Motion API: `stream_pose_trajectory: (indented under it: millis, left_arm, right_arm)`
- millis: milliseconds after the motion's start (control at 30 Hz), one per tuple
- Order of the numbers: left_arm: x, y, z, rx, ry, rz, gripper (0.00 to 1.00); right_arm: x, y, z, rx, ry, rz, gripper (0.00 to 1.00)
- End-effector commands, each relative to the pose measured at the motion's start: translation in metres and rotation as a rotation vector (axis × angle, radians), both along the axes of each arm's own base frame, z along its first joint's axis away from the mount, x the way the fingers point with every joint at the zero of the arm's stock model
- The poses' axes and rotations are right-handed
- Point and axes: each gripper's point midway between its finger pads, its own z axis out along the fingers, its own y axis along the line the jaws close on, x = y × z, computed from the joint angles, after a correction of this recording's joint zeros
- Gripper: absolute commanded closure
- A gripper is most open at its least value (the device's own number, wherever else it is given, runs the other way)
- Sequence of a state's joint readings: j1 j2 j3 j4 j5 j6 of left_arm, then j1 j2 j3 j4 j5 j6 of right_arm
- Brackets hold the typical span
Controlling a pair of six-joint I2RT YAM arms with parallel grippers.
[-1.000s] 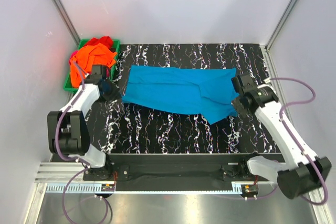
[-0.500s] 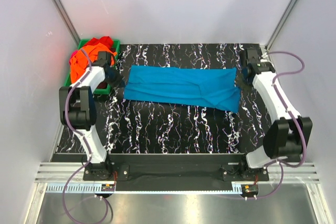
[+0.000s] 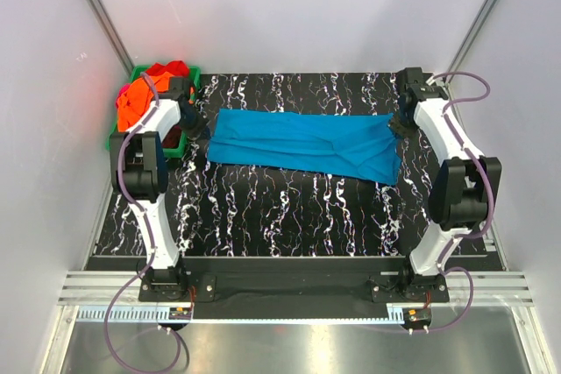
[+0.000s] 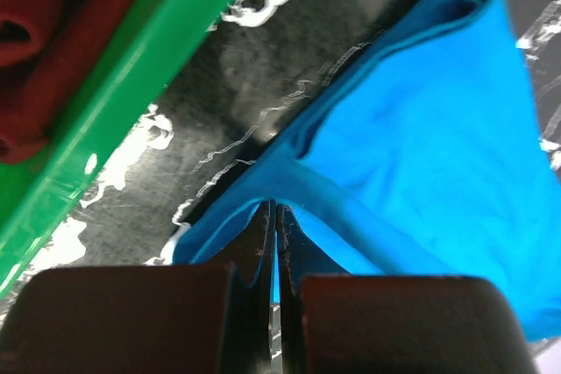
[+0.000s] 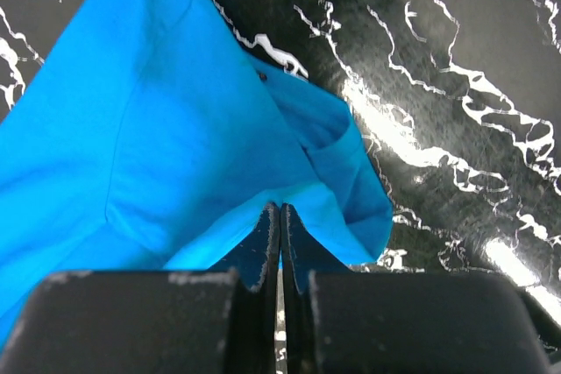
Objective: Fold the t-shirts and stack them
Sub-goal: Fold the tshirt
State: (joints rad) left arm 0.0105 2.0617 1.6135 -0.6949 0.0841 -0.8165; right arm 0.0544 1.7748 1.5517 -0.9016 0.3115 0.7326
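left wrist: left claw [image 4: 273,209], right claw [image 5: 280,209] clamp turquoise t-shirt [image 4: 421,155]

The black table [image 3: 289,208] with white veins carries a blue t-shirt [image 3: 298,142], stretched out long. Just left of the t-shirt stands a green bin [image 4: 131,85], near its end.

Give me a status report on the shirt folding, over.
Left claw shut on turquoise t-shirt end, right claw shut on the other. Shirt stretched lengthwise over table. Green bin close beside left claw.
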Motion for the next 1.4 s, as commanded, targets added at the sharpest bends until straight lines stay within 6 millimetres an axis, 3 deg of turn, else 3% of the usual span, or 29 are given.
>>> stream_pose_trajectory:
  millis: [0, 167, 400, 733, 767, 967, 1167, 1367]
  left_arm:
    - [0.002, 0.011, 0.003, 0.06, 0.014, 0.018, 1.0]
    - [-0.001, 0.014, -0.005, 0.078, 0.034, 0.021, 1.0]
    - [0.018, 0.009, 0.003, 0.048, -0.049, 0.02, 1.0]
    - [0.019, 0.013, -0.009, 0.066, -0.008, 0.039, 1.0]
    - [0.02, 0.014, -0.009, 0.065, -0.01, 0.045, 1.0]
    - [0.033, 0.012, -0.002, 0.051, -0.079, 0.065, 1.0]
    - [0.037, 0.003, -0.009, 0.017, -0.066, 0.057, 1.0]
    - [0.031, 0.016, -0.013, 0.083, -0.026, 0.08, 1.0]
  right_arm:
    - [0.017, -0.011, 0.016, -0.028, -0.046, 0.003, 1.0]
    - [0.025, -0.017, 0.006, -0.026, -0.032, 0.004, 1.0]
    - [0.041, -0.008, -0.008, 0.016, -0.029, 0.054, 1.0]
    - [0.049, -0.01, -0.024, 0.026, -0.001, 0.056, 1.0]
    - [0.049, -0.024, -0.026, 0.026, 0.005, 0.025, 1.0]
    - [0.056, -0.034, -0.033, 0.025, 0.01, 0.023, 1.0]
    - [0.072, -0.022, -0.042, 0.087, 0.006, 0.082, 1.0]
    - [0.071, -0.019, -0.053, 0.108, 0.035, 0.071, 1.0]
